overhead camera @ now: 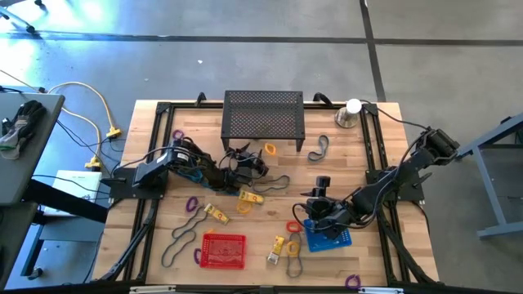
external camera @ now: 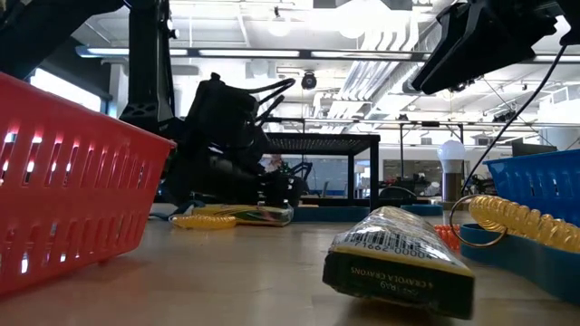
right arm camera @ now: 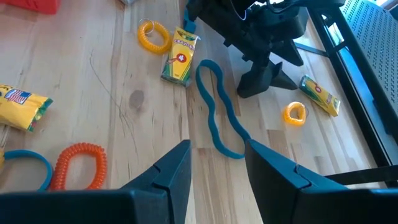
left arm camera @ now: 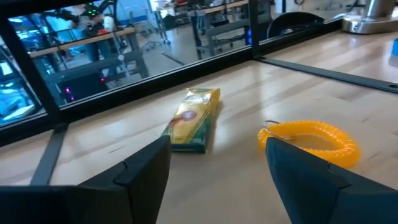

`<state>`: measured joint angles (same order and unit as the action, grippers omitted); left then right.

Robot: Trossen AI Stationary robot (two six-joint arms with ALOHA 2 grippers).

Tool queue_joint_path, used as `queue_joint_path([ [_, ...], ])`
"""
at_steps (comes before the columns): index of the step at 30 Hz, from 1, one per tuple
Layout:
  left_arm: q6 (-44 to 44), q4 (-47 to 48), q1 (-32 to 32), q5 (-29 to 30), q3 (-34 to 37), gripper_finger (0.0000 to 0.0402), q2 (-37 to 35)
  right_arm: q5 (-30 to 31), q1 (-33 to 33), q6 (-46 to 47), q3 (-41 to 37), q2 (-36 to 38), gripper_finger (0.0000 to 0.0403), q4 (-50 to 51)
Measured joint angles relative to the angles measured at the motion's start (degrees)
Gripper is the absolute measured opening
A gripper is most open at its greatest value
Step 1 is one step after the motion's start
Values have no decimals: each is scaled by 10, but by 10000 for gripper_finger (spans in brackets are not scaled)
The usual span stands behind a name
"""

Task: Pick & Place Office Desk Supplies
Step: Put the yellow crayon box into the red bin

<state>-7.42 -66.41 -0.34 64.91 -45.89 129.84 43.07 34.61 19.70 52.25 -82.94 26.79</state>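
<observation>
My left gripper (left arm camera: 217, 142) stands open and low over the table's middle (overhead camera: 257, 166), with nothing between its fingers. Just past it a yellow crayon box (left arm camera: 194, 118) and a yellow coil ring (left arm camera: 311, 140) lie flat on the wood. My right gripper (right arm camera: 217, 146) hangs open and holds nothing, above the blue basket (overhead camera: 331, 237). Below it a teal band (right arm camera: 214, 109) lies in a wavy line, with another crayon box (right arm camera: 180, 56), a yellow coil (right arm camera: 153, 36) and an orange coil (right arm camera: 78, 165) nearby.
A red basket (overhead camera: 222, 251) stands at the near edge. The black mesh stand (overhead camera: 263, 114) is at the far middle, and a silver cone with a white ball (overhead camera: 350, 113) at the far right. More bands, rings and crayon boxes (external camera: 399, 263) are scattered between the black frame rails.
</observation>
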Motion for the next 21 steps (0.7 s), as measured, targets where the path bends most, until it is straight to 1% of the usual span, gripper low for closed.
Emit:
queue_joint_path([
  [2, -14, 0, 7, -32, 0, 256, 0, 0, 0, 0, 0, 0, 139, 0],
  [4, -29, 4, 15, -46, 0, 256, 0, 0, 0, 0, 0, 0, 139, 0],
  [7, -41, 10, 23, -39, 0, 256, 0, 0, 0, 0, 0, 0, 139, 0],
  [12, -35, 10, 25, 4, 1, 256, 0, 0, 0, 0, 0, 0, 139, 1],
  [21, -59, 14, 50, -16, 3, 256, 0, 0, 0, -3, 0, 0, 139, 2],
])
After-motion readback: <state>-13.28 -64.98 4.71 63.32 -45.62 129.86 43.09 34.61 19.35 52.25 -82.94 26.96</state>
